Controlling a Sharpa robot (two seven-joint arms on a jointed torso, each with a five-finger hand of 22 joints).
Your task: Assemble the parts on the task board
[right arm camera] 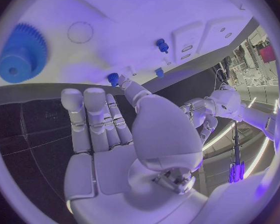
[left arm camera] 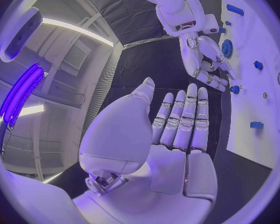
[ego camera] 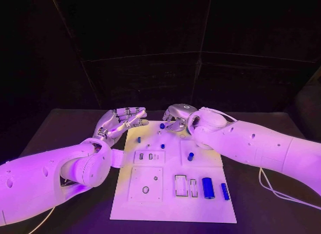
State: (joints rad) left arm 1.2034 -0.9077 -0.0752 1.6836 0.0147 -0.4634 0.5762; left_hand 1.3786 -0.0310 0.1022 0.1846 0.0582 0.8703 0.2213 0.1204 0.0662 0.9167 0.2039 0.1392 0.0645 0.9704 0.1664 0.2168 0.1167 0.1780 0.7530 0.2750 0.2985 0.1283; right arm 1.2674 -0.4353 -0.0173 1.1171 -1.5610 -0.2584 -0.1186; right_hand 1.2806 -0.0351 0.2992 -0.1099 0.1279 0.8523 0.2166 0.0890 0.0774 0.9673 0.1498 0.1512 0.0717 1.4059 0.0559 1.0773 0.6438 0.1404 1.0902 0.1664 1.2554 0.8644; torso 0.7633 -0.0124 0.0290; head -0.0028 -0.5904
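Blue gear on task board: judged light, rigid, slick plastic; take by toothed rim; left hand and right hand released, fingers apart

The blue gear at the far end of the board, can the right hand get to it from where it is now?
Probably yes. The right hand hovers open by the blue gear, and nothing lies between them; the left hand stays off the task board.
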